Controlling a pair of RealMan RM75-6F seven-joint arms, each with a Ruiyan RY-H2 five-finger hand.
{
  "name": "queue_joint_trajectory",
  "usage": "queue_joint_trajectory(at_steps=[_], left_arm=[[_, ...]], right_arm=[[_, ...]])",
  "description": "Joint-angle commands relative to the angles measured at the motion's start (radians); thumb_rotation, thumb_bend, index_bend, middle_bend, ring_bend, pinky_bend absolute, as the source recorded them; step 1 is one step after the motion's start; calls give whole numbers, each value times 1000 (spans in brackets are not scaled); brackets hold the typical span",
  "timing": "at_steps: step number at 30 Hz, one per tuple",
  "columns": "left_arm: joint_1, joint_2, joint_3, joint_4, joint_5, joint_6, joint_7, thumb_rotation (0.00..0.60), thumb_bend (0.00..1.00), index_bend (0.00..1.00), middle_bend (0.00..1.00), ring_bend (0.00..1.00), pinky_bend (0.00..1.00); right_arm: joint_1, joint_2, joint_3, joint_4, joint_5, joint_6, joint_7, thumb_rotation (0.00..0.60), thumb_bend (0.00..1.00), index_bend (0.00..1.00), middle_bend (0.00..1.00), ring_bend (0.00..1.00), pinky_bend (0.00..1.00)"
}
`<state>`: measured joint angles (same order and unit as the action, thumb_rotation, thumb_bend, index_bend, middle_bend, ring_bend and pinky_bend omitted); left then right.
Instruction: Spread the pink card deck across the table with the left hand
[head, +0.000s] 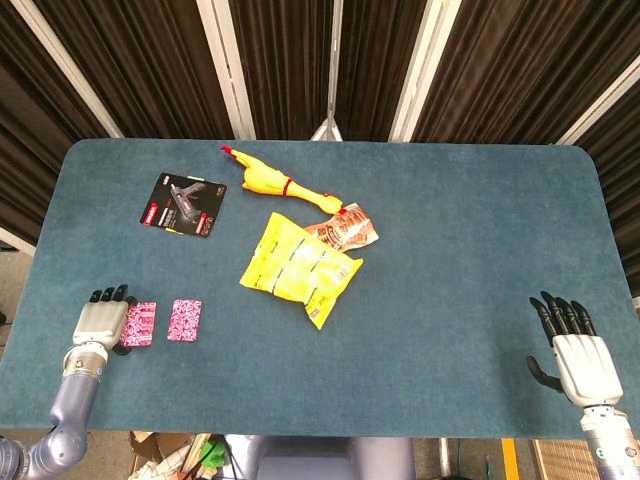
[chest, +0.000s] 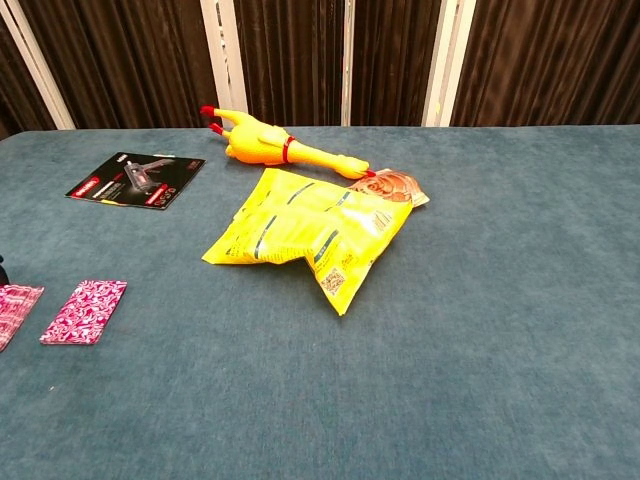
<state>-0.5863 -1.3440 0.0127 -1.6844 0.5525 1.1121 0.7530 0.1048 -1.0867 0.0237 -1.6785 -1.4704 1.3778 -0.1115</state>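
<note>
The pink card deck (head: 140, 323) lies flat near the table's front left edge, and in the chest view the deck (chest: 14, 312) is cut off by the left border. One pink card (head: 185, 319) lies apart just to its right, also seen as the card (chest: 85, 311). My left hand (head: 100, 322) lies flat just left of the deck with its fingers curled down, holding nothing; its fingertips (head: 113, 294) point away from me. My right hand (head: 576, 355) hovers open at the front right corner, far from the cards.
A yellow snack bag (head: 298, 268) sits mid-table with a brown packet (head: 344, 230) and a rubber chicken (head: 272, 183) behind it. A black product card (head: 184, 204) lies at the back left. The table's front edge (head: 320, 436) runs close to both hands.
</note>
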Motion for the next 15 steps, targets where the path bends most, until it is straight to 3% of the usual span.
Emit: queue_joint_trajectory(at_steps=[1, 5, 15], left_arm=[[3, -7, -5, 3, 13, 8, -15, 600, 438, 431, 0, 0, 0], [9, -4, -11, -12, 43, 21, -36, 600, 463, 485, 0, 0, 0], [-7, 27, -58, -144, 132, 56, -71, 600, 468, 489, 0, 0, 0]], right_arm=[[-1, -1, -1, 1, -1, 0, 1, 600, 362, 0, 0, 0, 28], [-1, -1, -1, 3, -1, 1, 3, 600, 362, 0, 0, 0, 28], [-1, -2, -1, -1, 0, 0, 1, 600, 362, 0, 0, 0, 28]])
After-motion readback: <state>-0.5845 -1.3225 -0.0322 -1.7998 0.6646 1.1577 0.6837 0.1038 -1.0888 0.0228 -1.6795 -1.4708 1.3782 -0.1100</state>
